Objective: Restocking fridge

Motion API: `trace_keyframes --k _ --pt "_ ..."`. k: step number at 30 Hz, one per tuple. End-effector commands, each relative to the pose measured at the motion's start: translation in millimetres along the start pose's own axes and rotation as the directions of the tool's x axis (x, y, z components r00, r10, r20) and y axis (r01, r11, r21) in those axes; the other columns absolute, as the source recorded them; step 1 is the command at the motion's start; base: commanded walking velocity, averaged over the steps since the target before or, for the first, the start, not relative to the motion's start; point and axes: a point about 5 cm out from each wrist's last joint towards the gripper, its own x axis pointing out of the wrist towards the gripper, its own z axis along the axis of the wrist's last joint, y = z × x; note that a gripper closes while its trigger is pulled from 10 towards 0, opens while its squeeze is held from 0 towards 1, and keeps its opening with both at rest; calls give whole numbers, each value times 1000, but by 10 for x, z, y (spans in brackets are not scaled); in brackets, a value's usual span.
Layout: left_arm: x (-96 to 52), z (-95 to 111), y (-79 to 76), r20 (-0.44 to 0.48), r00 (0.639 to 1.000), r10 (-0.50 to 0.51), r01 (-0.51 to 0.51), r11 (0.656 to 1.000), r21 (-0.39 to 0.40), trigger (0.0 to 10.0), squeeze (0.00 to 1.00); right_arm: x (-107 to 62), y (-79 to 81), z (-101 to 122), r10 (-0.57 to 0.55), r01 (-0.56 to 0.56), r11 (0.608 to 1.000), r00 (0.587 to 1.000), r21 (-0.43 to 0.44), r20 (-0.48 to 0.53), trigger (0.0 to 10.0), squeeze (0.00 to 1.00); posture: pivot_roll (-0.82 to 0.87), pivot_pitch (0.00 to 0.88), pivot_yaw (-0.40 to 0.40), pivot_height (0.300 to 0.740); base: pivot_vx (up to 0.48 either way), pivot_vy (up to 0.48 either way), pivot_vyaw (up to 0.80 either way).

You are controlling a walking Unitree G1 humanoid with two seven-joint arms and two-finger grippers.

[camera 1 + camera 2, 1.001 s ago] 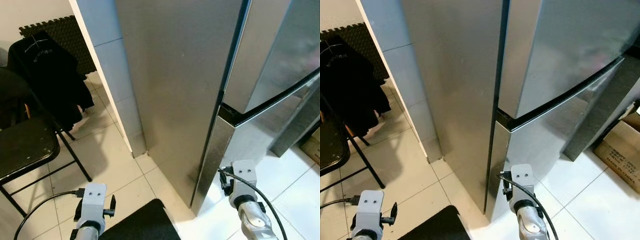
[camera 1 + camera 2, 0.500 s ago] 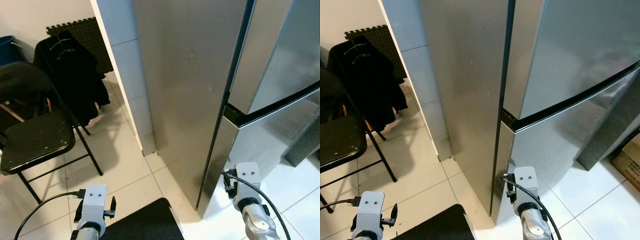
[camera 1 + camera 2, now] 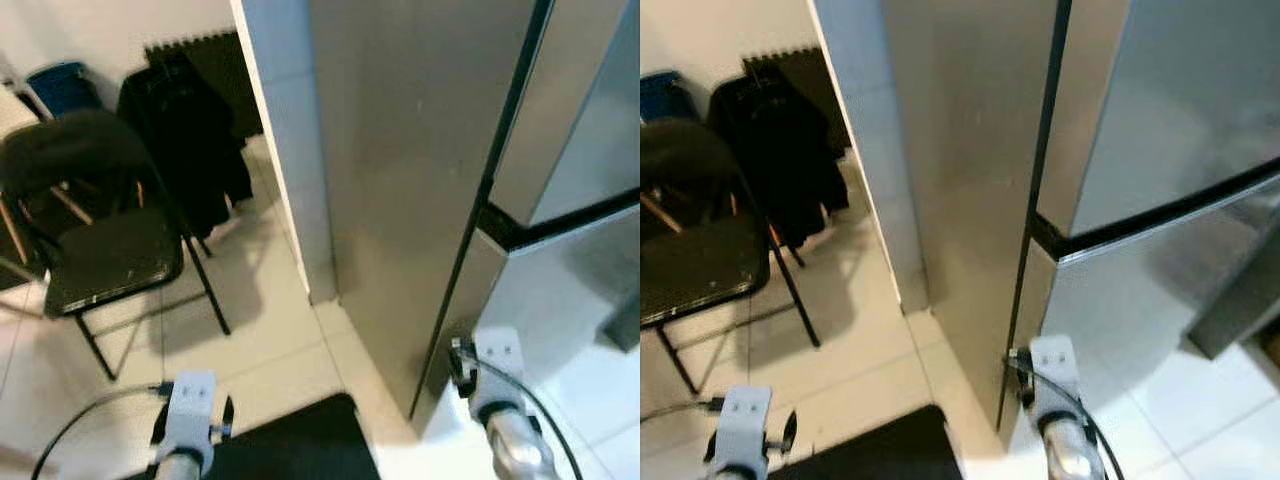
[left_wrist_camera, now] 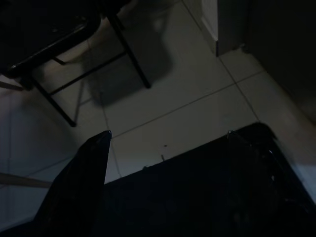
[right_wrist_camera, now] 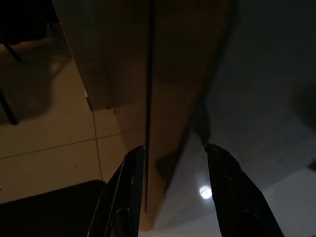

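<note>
Fridge: a tall steel fridge (image 3: pixel 420 170) stands on the pale tiled floor (image 3: pixel 270 340), against a white tiled wall edge (image 3: pixel 290 150) on its left side; both doors are closed, with a dark seam between the upper door (image 3: pixel 1160 110) and the lower door (image 3: pixel 1140 300).
Left gripper: the left gripper (image 4: pixel 168 143) hangs low at the robot's left, above the floor and a dark mat; its 2 black fingers (image 4: pixel 81 173) are spread wide apart and hold nothing.
Right gripper: the right gripper (image 5: pixel 175 150) hangs low near the fridge's bottom front corner, its 2 fingers (image 5: pixel 224 182) parted with nothing between them; the corner edge of the fridge runs between them in the right wrist view.
Mat: a black mat (image 3: pixel 300 440) lies on the floor between the 2 arms, just left of the fridge's base.
Chair: a black folding chair (image 3: pixel 100 250) stands well left of the fridge.
Garment: a dark garment (image 3: pixel 190 140) hangs behind the chair, near the wall.
Bin: a blue bin (image 3: pixel 60 85) sits at the far left, beyond the chair.
Picture quality: both head views are slightly blurred.
</note>
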Motion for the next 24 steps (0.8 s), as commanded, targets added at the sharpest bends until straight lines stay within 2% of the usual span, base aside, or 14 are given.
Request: trace_keyframes --k 1,24 --pt "-41 -102 10 -42 999 6 -6 1000 -1 10000 0 41 156 114 68 -68 998 997 -5 47 10000 0 -113 208 49 740 0 0 763" --pt "-40 -100 -13 -45 999 1 -2 1000 -3 10000 0 29 163 105 71 -71 997 997 -4 41 10000 0 -113 213 50 740 0 0 763"
